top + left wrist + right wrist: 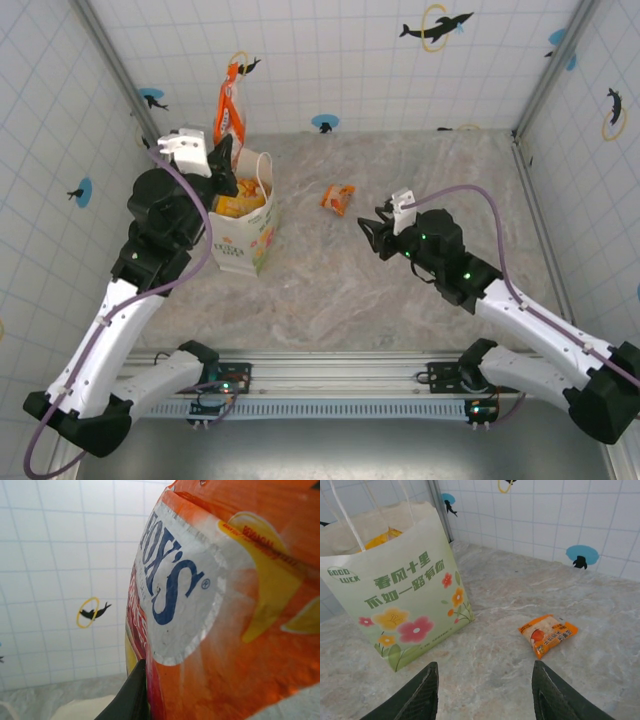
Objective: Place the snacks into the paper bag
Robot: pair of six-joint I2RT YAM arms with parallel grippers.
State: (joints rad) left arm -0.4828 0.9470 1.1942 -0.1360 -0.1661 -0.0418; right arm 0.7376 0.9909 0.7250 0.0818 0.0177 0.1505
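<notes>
The marbled desk (pixel 330 300) is carrying a paper bag (pixel 240 245), standing at nine o'clock. An orange snack packet (pixel 338 198) is lying near twelve.

ROBOTICS TEST CELL: A marble-patterned counter (pixel 400 300) is boxed in on three sides by white, grid-printed wall panels (pixel 350 60) joined at the corners by metal posts (pixel 552 68), the look of a lab enclosure rather than a home or shop. Behind the paper bag (pixel 245 235), the panels carry printed dolphins (pixel 437 27) leaping through yellow rings, and blue discs (pixel 324 123). In front of the bag, an aluminium rail (pixel 340 365) along the counter's near edge anchors a left arm (pixel 120 330) and a right arm (pixel 540 325), both white and black, trailing lilac cables (pixel 455 188).
</notes>
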